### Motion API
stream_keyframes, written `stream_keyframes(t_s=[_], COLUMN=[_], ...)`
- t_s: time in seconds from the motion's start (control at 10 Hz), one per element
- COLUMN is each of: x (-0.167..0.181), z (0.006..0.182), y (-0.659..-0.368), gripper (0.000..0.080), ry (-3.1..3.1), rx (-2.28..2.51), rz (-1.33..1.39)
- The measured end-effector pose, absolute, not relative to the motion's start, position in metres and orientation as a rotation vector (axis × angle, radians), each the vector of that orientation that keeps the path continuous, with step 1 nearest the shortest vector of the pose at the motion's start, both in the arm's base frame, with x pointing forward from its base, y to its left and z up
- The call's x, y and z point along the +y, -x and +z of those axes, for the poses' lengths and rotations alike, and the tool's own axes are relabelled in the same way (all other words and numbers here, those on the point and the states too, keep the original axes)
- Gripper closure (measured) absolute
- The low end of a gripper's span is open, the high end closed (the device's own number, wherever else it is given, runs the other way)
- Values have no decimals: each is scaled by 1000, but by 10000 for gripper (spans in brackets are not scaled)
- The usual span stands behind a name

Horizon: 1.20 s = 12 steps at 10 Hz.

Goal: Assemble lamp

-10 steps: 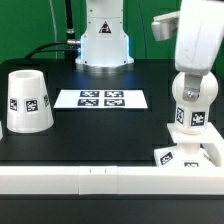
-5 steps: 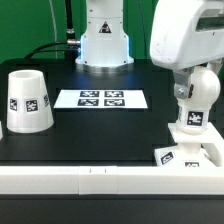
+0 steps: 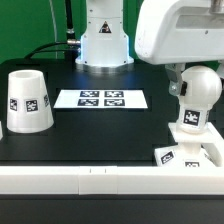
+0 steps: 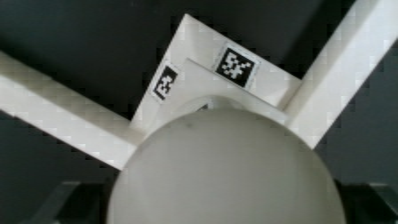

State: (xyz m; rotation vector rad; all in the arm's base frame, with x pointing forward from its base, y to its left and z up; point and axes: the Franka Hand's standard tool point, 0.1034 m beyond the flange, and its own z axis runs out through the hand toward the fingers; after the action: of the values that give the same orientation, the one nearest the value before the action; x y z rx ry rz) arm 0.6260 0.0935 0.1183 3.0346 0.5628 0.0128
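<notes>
The white ball-shaped bulb (image 3: 202,92) stands with its tagged stem on the flat square base (image 3: 190,154) at the exterior view's front right. My gripper (image 3: 193,78) is over the bulb and appears shut on it; a dark finger (image 3: 175,88) shows beside the ball. In the wrist view the bulb (image 4: 217,160) fills the space between the jaws, with the base (image 4: 214,68) beyond it. The fingertips are barely visible there. The tapered shade (image 3: 26,100) stands alone at the exterior view's left, far from the gripper.
The marker board (image 3: 101,99) lies at the table's middle. The robot's white pedestal (image 3: 104,40) stands at the back. A white rail (image 3: 80,179) runs along the table's front edge, and the base sits in the rail's corner (image 4: 317,80).
The arm's white body has swung toward the exterior view's left and now covers more of the upper right. The bulb has shifted slightly to the right and tilted.
</notes>
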Motion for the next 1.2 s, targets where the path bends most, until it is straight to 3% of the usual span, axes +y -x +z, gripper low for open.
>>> stream_keyframes(t_s=[0.6,1.2], x=[93,96], z=[117,118], y=[-628,-627], gripper=[221,221], ry=[-3133,-3020], rx=[-394,-935], rz=[39,13])
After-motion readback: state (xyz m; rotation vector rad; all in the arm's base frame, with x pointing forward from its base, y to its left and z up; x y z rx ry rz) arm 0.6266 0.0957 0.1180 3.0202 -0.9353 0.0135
